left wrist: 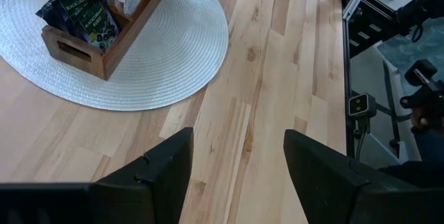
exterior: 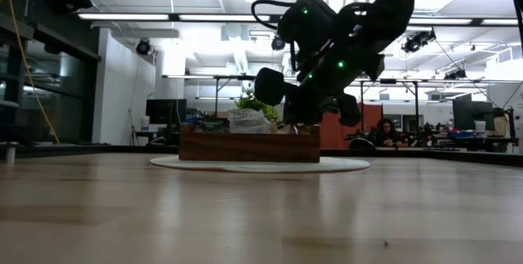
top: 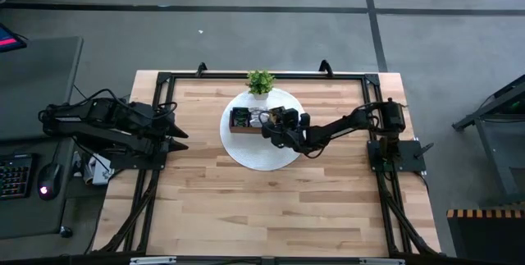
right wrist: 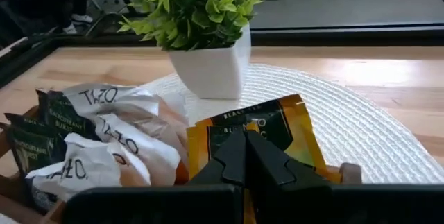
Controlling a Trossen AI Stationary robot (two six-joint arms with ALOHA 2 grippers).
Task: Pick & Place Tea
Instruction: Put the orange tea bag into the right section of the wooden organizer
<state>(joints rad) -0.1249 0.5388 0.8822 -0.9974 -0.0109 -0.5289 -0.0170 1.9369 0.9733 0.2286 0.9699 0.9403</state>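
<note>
Right wrist view gives the closest look: the right gripper [right wrist: 244,156] is clenched tight, fingers pressed together, directly in front of an orange sachet [right wrist: 267,137] standing in the wooden tray [right wrist: 350,173]. Whether a corner of that sachet is pinched or the tips merely rest against it cannot be told. Beside it, white sachets [right wrist: 111,137] lie crumpled in the middle compartment and dark green-black sachets [right wrist: 38,137] stand at the far end.

In the high view the tray [top: 241,129] sits on the round white mat [top: 246,152], with the potted plant [top: 260,81] at 12 o'clock of the mat and the right gripper [top: 275,127] over the tray's 3 o'clock end.

If 1 sachet is to be lifted, a straight upward draw is advised, so neighbours are not dragged along; if nothing is caught, the fingers should be reopened and set astride the sachet's top edge.

The left gripper [left wrist: 236,161] is parked released at the table's 9 o'clock edge, holding nothing.

The tray's third compartment is covered by the arm, and the sachet count cannot be made out.
</note>
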